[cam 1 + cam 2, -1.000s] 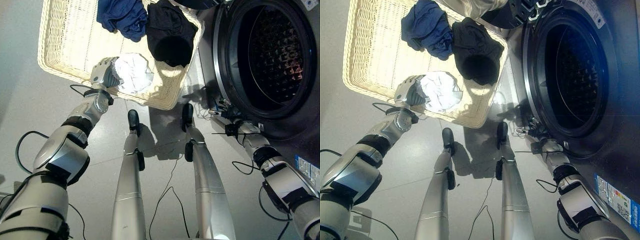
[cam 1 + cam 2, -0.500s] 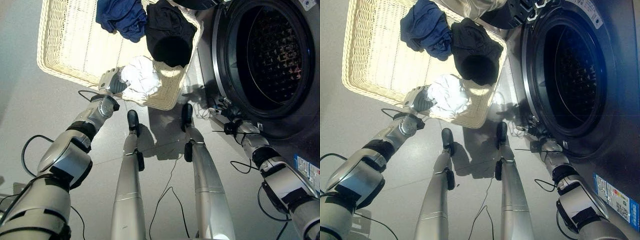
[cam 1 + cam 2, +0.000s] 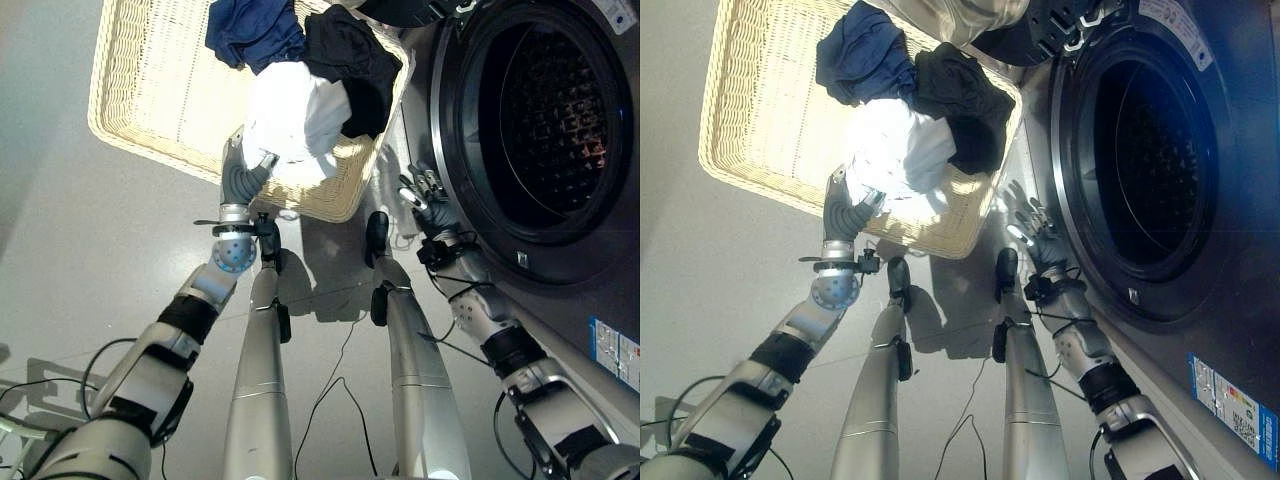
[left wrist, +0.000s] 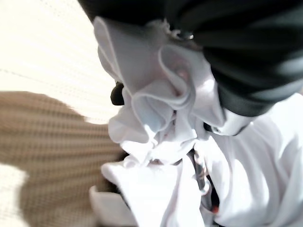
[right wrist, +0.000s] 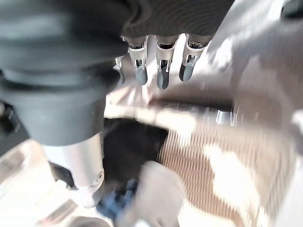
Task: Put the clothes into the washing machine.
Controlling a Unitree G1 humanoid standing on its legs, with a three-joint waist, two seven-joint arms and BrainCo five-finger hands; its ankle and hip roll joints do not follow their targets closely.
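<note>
One hand, the left hand (image 3: 240,180), grips the white garment (image 3: 293,112) over the basket (image 3: 150,90) (right hand (image 3: 423,198) spread, empty).

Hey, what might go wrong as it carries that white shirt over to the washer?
The left hand grips only a bunch of the white shirt, so it may slip free. The shirt lies against the black garment and might drag it over the basket rim. The right hand hangs open by the washer door, in the path.
</note>
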